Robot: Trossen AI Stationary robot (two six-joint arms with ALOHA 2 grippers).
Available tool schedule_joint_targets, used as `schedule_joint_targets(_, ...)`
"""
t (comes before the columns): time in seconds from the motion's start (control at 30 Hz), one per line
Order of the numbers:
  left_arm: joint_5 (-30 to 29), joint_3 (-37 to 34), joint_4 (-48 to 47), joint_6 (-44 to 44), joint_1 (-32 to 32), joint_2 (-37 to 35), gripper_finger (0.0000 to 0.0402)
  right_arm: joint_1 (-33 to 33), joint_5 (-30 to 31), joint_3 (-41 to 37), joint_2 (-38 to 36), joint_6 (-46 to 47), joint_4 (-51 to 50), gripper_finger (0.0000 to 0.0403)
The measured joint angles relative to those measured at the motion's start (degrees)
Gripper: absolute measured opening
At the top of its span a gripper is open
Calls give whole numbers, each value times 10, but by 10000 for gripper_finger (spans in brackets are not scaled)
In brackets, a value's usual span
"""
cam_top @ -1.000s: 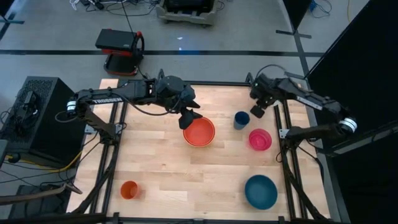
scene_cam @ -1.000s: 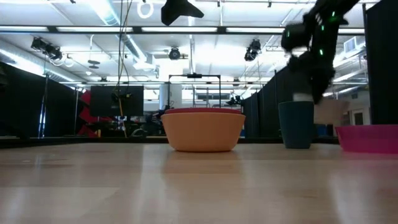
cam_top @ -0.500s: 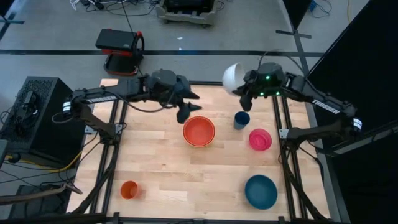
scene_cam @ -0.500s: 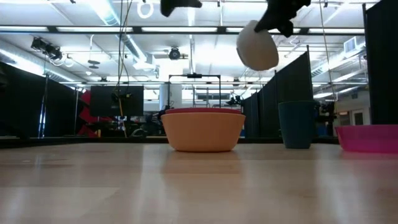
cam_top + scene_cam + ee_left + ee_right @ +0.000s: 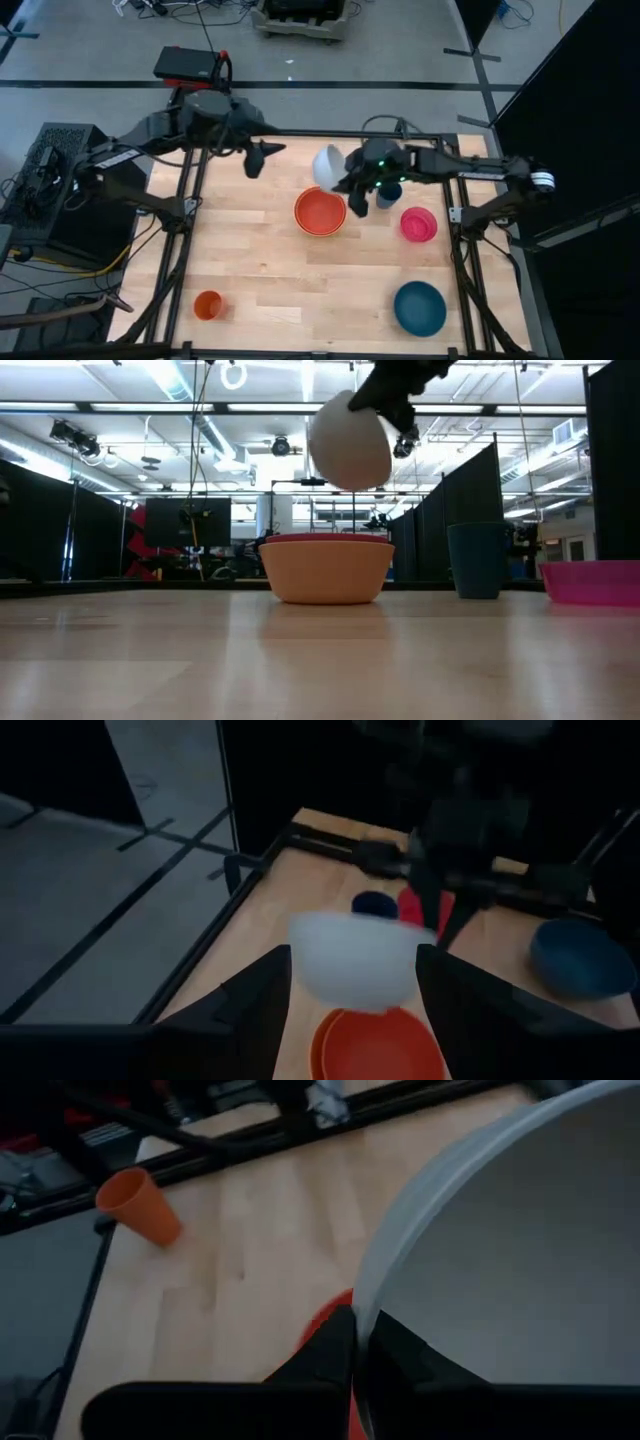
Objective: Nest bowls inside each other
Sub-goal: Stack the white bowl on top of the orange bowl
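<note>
My right gripper point(image 5: 346, 182) is shut on the white bowl point(image 5: 328, 165), carrying it in the air just beyond the far rim of the red-orange bowl point(image 5: 320, 211). In the low view the red-orange bowl point(image 5: 327, 540) sits nested inside the yellow-orange bowl point(image 5: 327, 574) on the table. The white bowl point(image 5: 350, 440) hangs tilted above them. The magenta-pink bowl point(image 5: 418, 224) and the teal bowl point(image 5: 419, 307) rest on their bases toward the right side. My left gripper point(image 5: 260, 157) is open and holds nothing, up over the table's far left part. My right gripper pinches the white bowl's rim point(image 5: 362, 1312), one finger point(image 5: 405, 1352) inside the bowl and one finger point(image 5: 318, 1352) outside. The fingers come slanting down from the table's right side. The bowl is lifted clear and tilted.
A dark-blue cup point(image 5: 386, 193) stands just right of the stacked bowls, under my right arm. An orange cup point(image 5: 208, 305) stands near the front left corner. Bare wood lies in the middle front of the table point(image 5: 300, 290).
My right gripper has swung from the far right corner toward the table's middle, tipping and rising, and has carried the white bowl over the stacked bowls' far side. My left gripper has drawn back from the red-orange bowl toward the far left and risen.
</note>
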Motion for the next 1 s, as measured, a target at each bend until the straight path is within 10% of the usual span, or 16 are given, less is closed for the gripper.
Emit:
schedule_joint_targets(0.6,8,-211,128,-124,-1,-133,203,61,38,41,105,-40,-75,0)
schedule_joint_targets(1.0,18,-216,136,-136,-1,-134,203,62,60,183,180,-145,-247,0)
